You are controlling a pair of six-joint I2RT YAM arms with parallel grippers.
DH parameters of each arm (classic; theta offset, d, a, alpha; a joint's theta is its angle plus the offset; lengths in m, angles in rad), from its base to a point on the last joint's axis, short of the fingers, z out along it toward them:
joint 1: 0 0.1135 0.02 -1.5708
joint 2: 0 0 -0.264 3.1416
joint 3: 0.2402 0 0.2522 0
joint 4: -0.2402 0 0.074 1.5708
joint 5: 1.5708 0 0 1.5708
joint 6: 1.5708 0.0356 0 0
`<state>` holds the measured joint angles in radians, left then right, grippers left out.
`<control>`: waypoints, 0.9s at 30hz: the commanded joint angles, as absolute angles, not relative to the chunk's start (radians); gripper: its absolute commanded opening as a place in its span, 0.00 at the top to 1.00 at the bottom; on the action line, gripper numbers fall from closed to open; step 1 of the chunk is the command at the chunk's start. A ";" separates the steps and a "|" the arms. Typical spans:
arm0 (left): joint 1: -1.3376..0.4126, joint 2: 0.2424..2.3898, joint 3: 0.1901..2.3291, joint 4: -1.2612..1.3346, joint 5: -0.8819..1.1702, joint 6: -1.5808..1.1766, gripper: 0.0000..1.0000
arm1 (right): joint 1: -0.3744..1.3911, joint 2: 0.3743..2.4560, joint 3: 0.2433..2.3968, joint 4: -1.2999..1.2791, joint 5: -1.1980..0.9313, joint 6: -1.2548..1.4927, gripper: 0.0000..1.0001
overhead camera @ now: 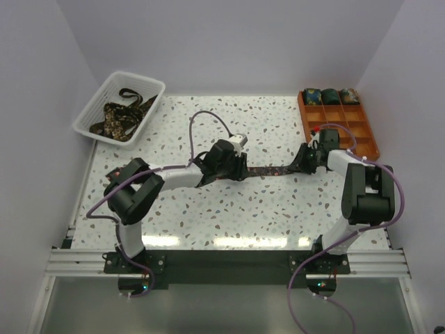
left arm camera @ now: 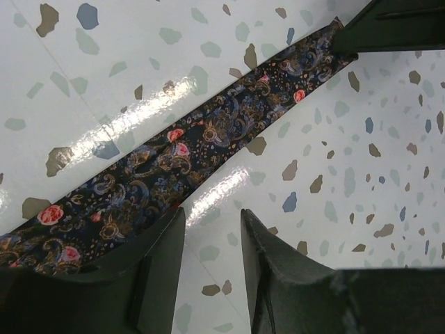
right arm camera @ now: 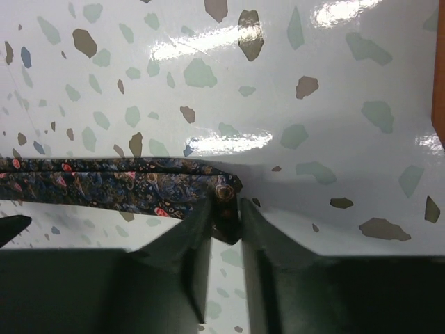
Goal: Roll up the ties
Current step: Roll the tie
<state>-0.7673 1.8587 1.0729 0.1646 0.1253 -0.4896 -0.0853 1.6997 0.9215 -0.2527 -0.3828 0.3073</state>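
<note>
Speckled white counter (overhead camera: 278, 209), pale walls (overhead camera: 389, 42) around. We see tie (overhead camera: 271, 170) flat mid-counter, long axis left-right. Right claw (right arm camera: 226, 209) opening, letting go of its right end; from there tie runs away leftward. Left claw (left arm camera: 212, 236) apart, gap bare over counter; tie passes just beside, partly under, one finger (left arm camera: 156, 257), not between. We judge right claw is releasing rolling end; left claw must shift sideways to straddle strip.

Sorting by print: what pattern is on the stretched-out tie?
The tie: dark navy paisley with pink flowers; clearest in left wrist view.
</note>
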 commanded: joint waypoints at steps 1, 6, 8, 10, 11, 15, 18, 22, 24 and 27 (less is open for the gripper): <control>-0.778 1.879 1.115 0.232 0.094 -0.486 0.57 | -0.086 1.644 0.965 -0.262 -0.350 0.318 0.67; -0.778 1.901 1.118 0.239 0.071 -0.497 0.59 | -0.058 1.599 0.963 -0.284 -0.307 0.269 0.50; -0.778 1.910 1.121 0.241 0.066 -0.506 0.59 | -0.020 1.592 0.971 -0.319 -0.266 0.233 0.50; -0.778 1.920 1.124 0.238 0.061 -0.511 0.59 | -0.008 1.597 0.991 -0.348 -0.203 0.201 0.49; -0.778 1.924 1.126 0.238 0.061 -0.515 0.60 | 0.024 1.601 0.997 -0.374 -0.174 0.193 0.49; -0.778 1.928 1.126 0.238 0.051 -0.525 0.60 | 0.064 1.618 1.017 -0.403 -0.094 0.163 0.48; -0.778 1.933 1.129 0.235 0.051 -0.534 0.60 | 0.069 1.637 1.032 -0.416 -0.072 0.149 0.49; -0.778 1.936 1.129 0.230 0.046 -0.549 0.61 | 0.077 1.666 1.060 -0.436 -0.060 0.121 0.49; -0.778 1.939 1.129 0.227 0.043 -0.549 0.61 | 0.078 1.684 1.069 -0.436 -0.057 0.118 0.50; -0.778 1.937 1.127 0.221 0.040 -0.551 0.61 | 0.078 1.712 1.078 -0.436 -0.063 0.114 0.52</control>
